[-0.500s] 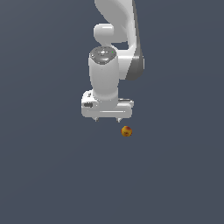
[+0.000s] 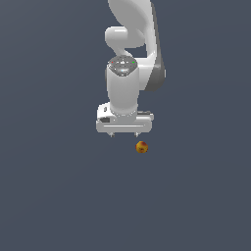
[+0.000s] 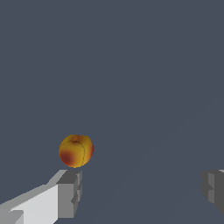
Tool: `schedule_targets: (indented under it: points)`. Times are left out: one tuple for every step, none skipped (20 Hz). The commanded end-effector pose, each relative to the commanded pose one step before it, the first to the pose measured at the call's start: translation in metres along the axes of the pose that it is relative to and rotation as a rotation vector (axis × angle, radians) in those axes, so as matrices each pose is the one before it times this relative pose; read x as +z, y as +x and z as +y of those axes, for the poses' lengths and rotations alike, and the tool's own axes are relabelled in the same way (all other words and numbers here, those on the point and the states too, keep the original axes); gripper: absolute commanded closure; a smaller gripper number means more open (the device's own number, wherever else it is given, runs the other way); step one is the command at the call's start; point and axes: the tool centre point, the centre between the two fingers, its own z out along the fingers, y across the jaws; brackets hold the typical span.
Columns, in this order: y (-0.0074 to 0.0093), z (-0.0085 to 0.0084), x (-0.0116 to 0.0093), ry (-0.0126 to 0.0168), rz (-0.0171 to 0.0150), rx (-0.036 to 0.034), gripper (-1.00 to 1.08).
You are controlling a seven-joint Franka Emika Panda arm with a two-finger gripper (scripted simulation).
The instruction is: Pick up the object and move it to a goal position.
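The object (image 2: 141, 147) is a tiny orange-yellow ball with dark red blotches, lying on the flat grey ground. My white gripper (image 2: 124, 135) points down and hovers just above it, slightly toward the exterior view's left. The wrist view shows the ball (image 3: 76, 150) close beyond the tip of one grey finger (image 3: 70, 192). The other finger (image 3: 213, 188) stands far across from it. The gripper (image 3: 142, 190) is open, with nothing between its fingers.
Only the plain dark grey ground (image 2: 59, 196) surrounds the ball and the arm (image 2: 132, 29), which rises toward the top of the exterior view.
The gripper has shifted a little toward the exterior view's right, closer to the ball. The ball has not moved.
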Motion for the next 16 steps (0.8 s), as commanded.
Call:
schedule_targets:
  points:
    - [-0.00106,-0.00442,0.00249,-0.00141,-0.00473,-0.01537,-0.92]
    - [-0.00007,-0.00026,0.00016,-0.00007,-0.00028,-0.00063,-0.92]
    - [0.0001,0.0004,-0.00022,0.00012,0.00043,0.00148,-0.92]
    - [0.00014,0.00063,-0.00038,0.00014,0.00064,0.00122,-0.92]
    - [0.00003,0.00015,-0.0002,0.00001,0.00026,-0.00064,-0.92]
    - [-0.00002,-0.00001,0.0,0.0,0.0,0.0,-0.92]
    - [-0.00001,-0.00011,0.00021,0.00001,-0.00024,0.00117,-0.92]
    - [-0.00003,-0.00028,0.00021,0.00007,-0.00015,0.00228,-0.92]
    - [-0.00003,-0.0003,0.00028,0.00012,-0.00016,0.00365,-0.92]
    - [-0.00003,-0.00034,0.00034,0.00016,-0.00016,0.00493,-0.92]
    - [-0.00004,-0.00041,0.00041,0.00021,-0.00017,0.00617,-0.92]
    - [-0.00004,-0.00046,0.00047,0.00025,-0.00019,0.00746,-0.92]
    - [-0.00005,-0.00051,0.00054,0.00029,-0.0002,0.0087,-0.92]
    - [-0.00006,-0.00059,0.00061,0.00032,-0.00023,0.00983,-0.92]
    - [-0.00008,-0.00065,0.00068,0.00035,-0.00026,0.01089,-0.92]
    - [-0.0001,-0.00071,0.00075,0.00037,-0.0003,0.01193,-0.92]
